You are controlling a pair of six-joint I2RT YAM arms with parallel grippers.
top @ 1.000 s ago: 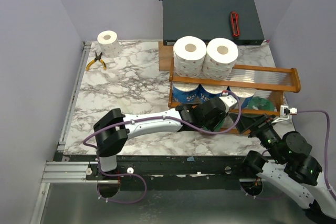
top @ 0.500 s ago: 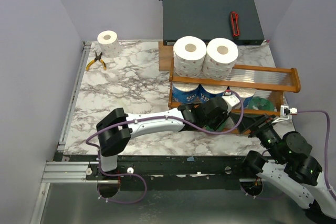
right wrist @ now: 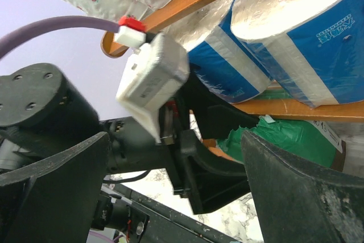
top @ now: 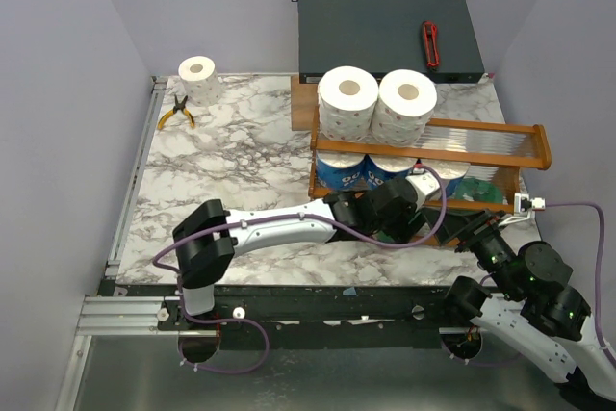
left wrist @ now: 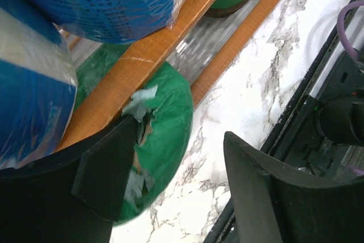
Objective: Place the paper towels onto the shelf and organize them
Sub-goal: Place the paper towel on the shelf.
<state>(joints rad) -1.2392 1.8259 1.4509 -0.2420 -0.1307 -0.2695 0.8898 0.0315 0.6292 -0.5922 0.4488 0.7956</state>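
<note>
Far left on the white marble-patterned table (top: 241,156) stands a lone bare white paper towel roll (top: 197,76), upright, with a small pair of yellow-handled pliers (top: 175,113) just near of it.

The left arm stretches rightward across the table to the near side of the long orange-brown wooden shelf with clear ribbed tiers (top: 520,129). The left gripper (left wrist: 177,138) is at the bottom tier with its jaws apart, clamping nothing. One finger (left wrist: 108,174) lies against a green-wrapped roll (left wrist: 170,101) whose wrapper is torn. The other finger stands off over the table.

On the shelf's top tier, at its left end, two white flower-printed rolls (top: 348,101) (top: 406,105) stand side by side, touching. Below them on the middle tier sit blue-wrapped rolls (top: 339,172) in a row. More green wrap (top: 481,192) shows on the bottom tier to the right.

Behind the shelf, far from the arms, lies a flat dark grey metal box (top: 385,34) with a small red tool (top: 429,43) on it.

At the right, the right gripper (right wrist: 175,140) hangs near the shelf's near right corner, jaws spread wide and empty, facing the left arm's wrist.
</note>
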